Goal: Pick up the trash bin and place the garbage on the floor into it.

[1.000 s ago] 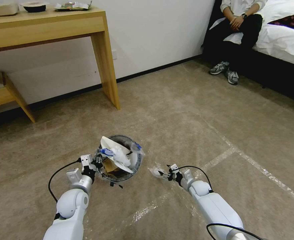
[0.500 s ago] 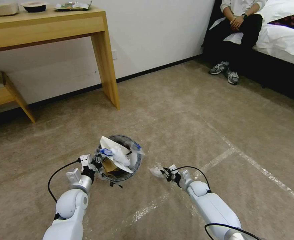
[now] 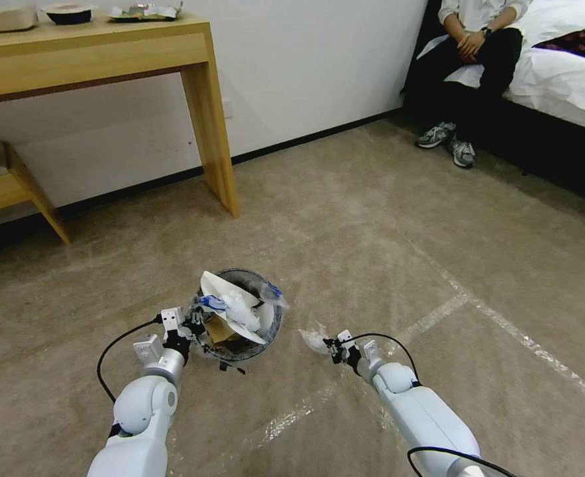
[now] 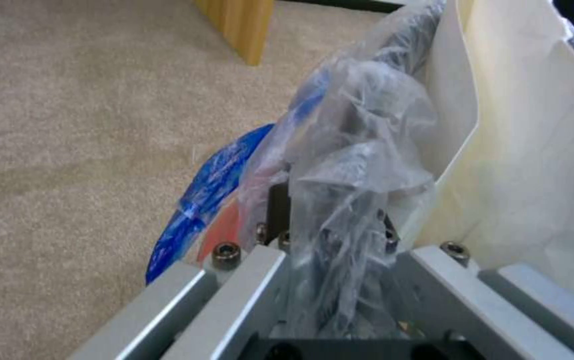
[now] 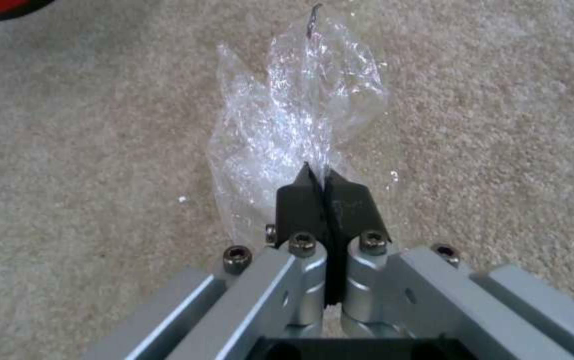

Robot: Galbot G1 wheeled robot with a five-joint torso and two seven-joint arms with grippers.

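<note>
The trash bin (image 3: 270,326), a small round grey-rimmed bucket lined with a crinkly clear bag, is held just over the floor (image 3: 372,252) and is stuffed with white slippers, brown paper and tissues. My left gripper (image 3: 189,326) is shut on the bin's left rim; in the left wrist view the rim and bag (image 4: 340,165) run between the jaws. Right of the bin, my right gripper (image 3: 329,345) is shut on a crumpled clear plastic wrapper (image 3: 313,340), which spreads past the fingertips (image 5: 300,192) as the wrapper (image 5: 300,115) over the carpet.
A wooden desk (image 3: 106,53) with its leg (image 3: 216,132) stands behind the bin by the wall, a wooden bench (image 3: 14,185) at the left. A bed (image 3: 564,73) is at the far right, a person seated on it. White tape lines (image 3: 497,318) cross the carpet.
My right gripper, shut on the clear wrapper, has drawn slightly back toward me and a little lower in the picture. The left gripper and the bin have stayed put.
</note>
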